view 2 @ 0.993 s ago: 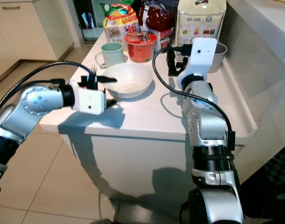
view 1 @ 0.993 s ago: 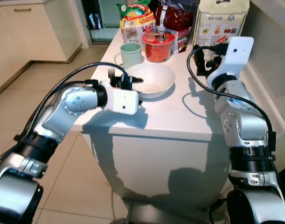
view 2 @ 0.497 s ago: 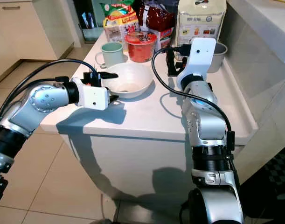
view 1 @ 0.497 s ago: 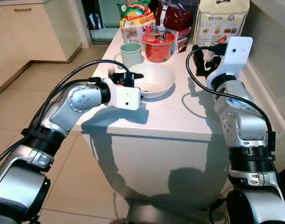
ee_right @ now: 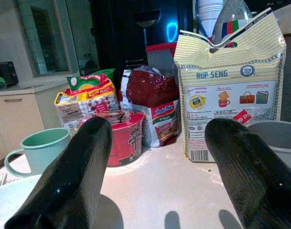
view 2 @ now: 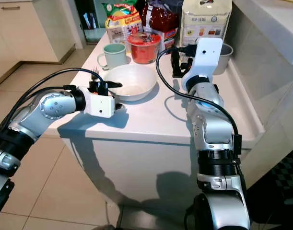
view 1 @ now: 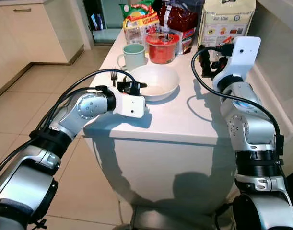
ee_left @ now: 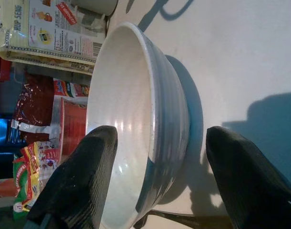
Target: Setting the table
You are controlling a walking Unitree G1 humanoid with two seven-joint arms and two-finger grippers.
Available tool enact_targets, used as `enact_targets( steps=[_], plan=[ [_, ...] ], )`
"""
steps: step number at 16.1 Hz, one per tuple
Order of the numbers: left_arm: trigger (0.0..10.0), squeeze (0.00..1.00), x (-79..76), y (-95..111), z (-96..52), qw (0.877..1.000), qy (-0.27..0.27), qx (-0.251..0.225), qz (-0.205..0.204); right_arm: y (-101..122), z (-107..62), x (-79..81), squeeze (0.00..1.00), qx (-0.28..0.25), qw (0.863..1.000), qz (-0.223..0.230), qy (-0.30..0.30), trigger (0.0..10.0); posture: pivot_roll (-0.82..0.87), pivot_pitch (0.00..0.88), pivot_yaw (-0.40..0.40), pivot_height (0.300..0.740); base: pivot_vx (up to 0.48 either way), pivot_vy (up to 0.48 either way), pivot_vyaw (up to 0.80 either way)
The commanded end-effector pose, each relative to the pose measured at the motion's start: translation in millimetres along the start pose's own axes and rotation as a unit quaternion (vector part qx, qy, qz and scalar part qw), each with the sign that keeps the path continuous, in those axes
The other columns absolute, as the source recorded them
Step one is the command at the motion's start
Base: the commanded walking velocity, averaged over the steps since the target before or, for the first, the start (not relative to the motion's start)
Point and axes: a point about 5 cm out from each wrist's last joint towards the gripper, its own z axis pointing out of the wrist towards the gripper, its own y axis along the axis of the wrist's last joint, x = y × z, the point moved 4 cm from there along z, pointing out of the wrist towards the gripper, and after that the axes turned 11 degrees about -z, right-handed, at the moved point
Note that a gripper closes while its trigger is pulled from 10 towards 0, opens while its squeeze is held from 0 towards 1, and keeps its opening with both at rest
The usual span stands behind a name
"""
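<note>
A white bowl (view 1: 158,81) stands on the white counter (view 1: 184,115), and a fork (view 1: 113,75) lies just to its left, tines pointing away from me. My left gripper (view 1: 136,87) is low over the counter at the bowl's near left side. It is open, and its fingers (ee_left: 83,181) straddle the bowl (ee_left: 135,119) without touching it. A thin dark handle (ee_left: 183,219) shows under the bowl's edge. My right gripper (view 1: 211,64) is raised at the back right, open and empty, and faces the food packets.
A green mug (view 1: 134,55) and a red noodle cup (view 1: 161,48) stand behind the bowl. Snack packets (view 1: 141,21) and a tall yellow bag (view 1: 228,21) line the back, with a grey pot (view 2: 225,50) beside them. The counter's front edge (view 1: 151,136) is near; a tiled wall rises on the right.
My left arm has swung its elbow in and the wrist has settled slightly lower beside the bowl. Bowl, fork and right arm have stayed put.
</note>
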Motion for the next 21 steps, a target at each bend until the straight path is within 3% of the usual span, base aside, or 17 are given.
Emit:
enact_targets(
  steps=[1, 9, 10, 11, 21],
  plan=[
    [10.0, 0.00, 6.7, 2.7, 1.0, 1.000, 0.003, -0.002, 0.013, 3.6, -0.9, 1.6, 0.00, -0.004, 1.000, -0.003, 0.000, 10.0, 0.05, 0.000, 0.097, 0.740, 0.000, 0.000, 0.00],
    [10.0, 0.00, 3.0, -2.9, 6.0, 1.000, -0.003, 0.002, 0.016, 3.7, -1.3, 1.7, 0.00, -0.005, 1.000, -0.003, -0.001, 10.0, 0.04, 0.000, 0.098, 0.740, 0.000, 0.000, 0.00],
    [1.9, 0.00, 2.4, -3.1, 6.6, 1.000, -0.004, 0.002, 0.017, 3.9, -1.3, 1.7, 0.00, -0.005, 1.000, -0.003, -0.001, 10.0, 0.04, 0.000, 0.099, 0.740, 0.000, 0.000, 0.00],
    [0.0, 0.00, 2.4, -3.1, 6.7, 1.000, -0.004, 0.001, 0.017, 4.1, -1.4, 1.7, 0.00, -0.005, 1.000, -0.003, -0.001, 10.0, 0.04, 0.000, 0.099, 0.740, 0.000, 0.000, 0.00],
    [0.0, 0.00, 0.0, -3.2, 8.2, 0.999, -0.016, -0.004, 0.028, 3.4, -1.5, 1.5, 0.00, -0.003, 1.000, -0.003, -0.001, 10.0, 0.04, 0.000, 0.099, 0.740, 0.000, 0.000, 0.00]
  ],
)
